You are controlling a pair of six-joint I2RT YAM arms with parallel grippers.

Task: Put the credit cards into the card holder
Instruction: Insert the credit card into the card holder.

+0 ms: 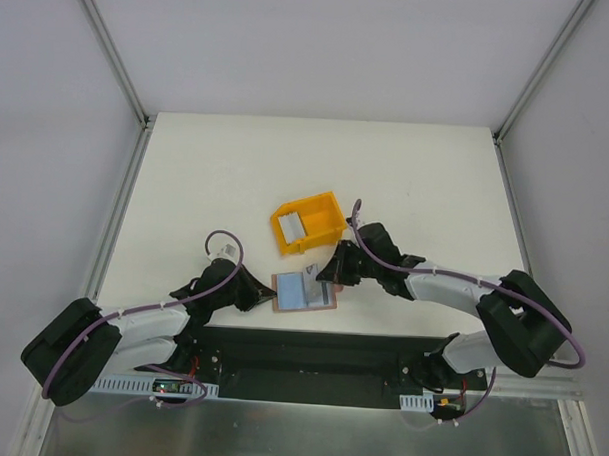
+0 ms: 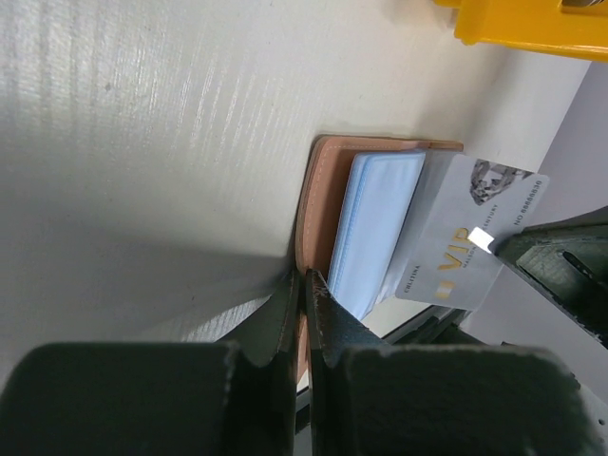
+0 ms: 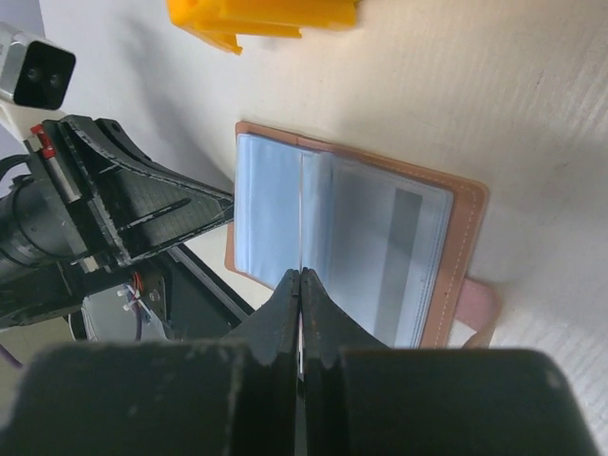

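Note:
The brown card holder (image 1: 287,292) lies open near the table's front edge, its pale blue sleeves (image 2: 380,223) facing up. My left gripper (image 2: 305,277) is shut on the holder's left cover (image 2: 318,204). My right gripper (image 3: 301,275) is shut on a grey credit card (image 2: 461,237) marked VIP. It holds the card on edge (image 3: 300,214) over the holder's middle fold. Another card with a dark stripe (image 3: 404,242) shows through the right sleeve. The pink tab clasp (image 3: 480,304) sticks out on the right. From above, the right gripper (image 1: 333,272) hangs just over the holder.
A yellow plastic bin (image 1: 320,211) stands just behind the holder, with a pale card (image 1: 289,227) in it. The arms' black base plate (image 1: 310,363) runs along the front edge, close below the holder. White walls enclose the table.

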